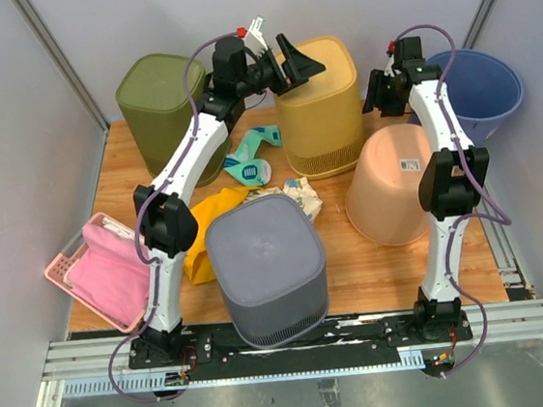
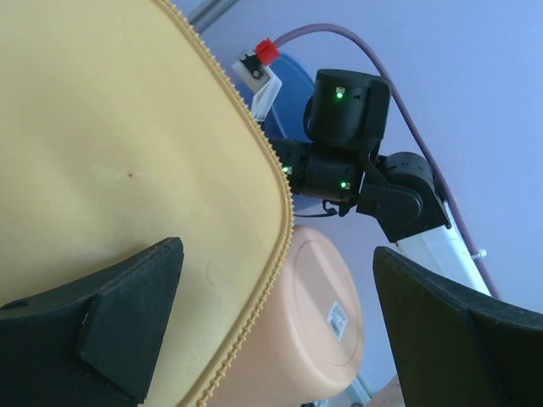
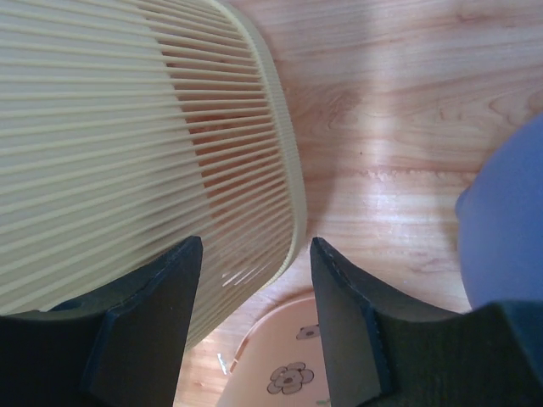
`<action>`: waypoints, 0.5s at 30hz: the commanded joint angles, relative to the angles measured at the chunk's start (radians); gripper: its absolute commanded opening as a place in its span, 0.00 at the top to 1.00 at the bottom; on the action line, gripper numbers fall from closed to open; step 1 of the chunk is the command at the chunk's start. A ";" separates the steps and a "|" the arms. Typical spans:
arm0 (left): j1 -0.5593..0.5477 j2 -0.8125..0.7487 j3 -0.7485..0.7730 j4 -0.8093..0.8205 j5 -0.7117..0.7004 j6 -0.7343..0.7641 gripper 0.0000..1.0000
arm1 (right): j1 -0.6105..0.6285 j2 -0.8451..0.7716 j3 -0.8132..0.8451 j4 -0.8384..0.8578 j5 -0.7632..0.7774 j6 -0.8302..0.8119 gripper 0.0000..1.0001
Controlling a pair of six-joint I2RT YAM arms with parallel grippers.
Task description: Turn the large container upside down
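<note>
The large container (image 1: 318,111) is yellow with a slatted lower wall. It stands at the back middle of the table with its closed base facing up. My left gripper (image 1: 301,64) hovers open over that base (image 2: 127,153), touching nothing. My right gripper (image 1: 377,95) is open at the container's right side. In the right wrist view the slatted wall (image 3: 127,127) and its rim (image 3: 287,195) lie in line with the gap between the fingers (image 3: 254,280), which do not press on it.
An olive bin (image 1: 162,103) stands back left and a blue bucket (image 1: 478,89) back right. A peach tub (image 1: 393,183) lies beside the right arm, and a grey bin (image 1: 267,267) stands at the front. Clothes (image 1: 253,162) and a pink basket (image 1: 99,270) lie on the left.
</note>
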 commanded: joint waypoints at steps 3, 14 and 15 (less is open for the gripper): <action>-0.009 0.068 0.077 0.041 0.007 -0.043 0.01 | 0.014 -0.051 0.112 -0.116 -0.045 -0.032 0.42; -0.008 0.041 0.059 -0.026 -0.022 0.034 0.01 | 0.018 -0.163 -0.041 -0.031 -0.051 -0.020 0.42; -0.006 0.034 0.058 -0.052 -0.033 0.052 0.01 | 0.026 -0.156 -0.052 -0.023 -0.068 -0.017 0.42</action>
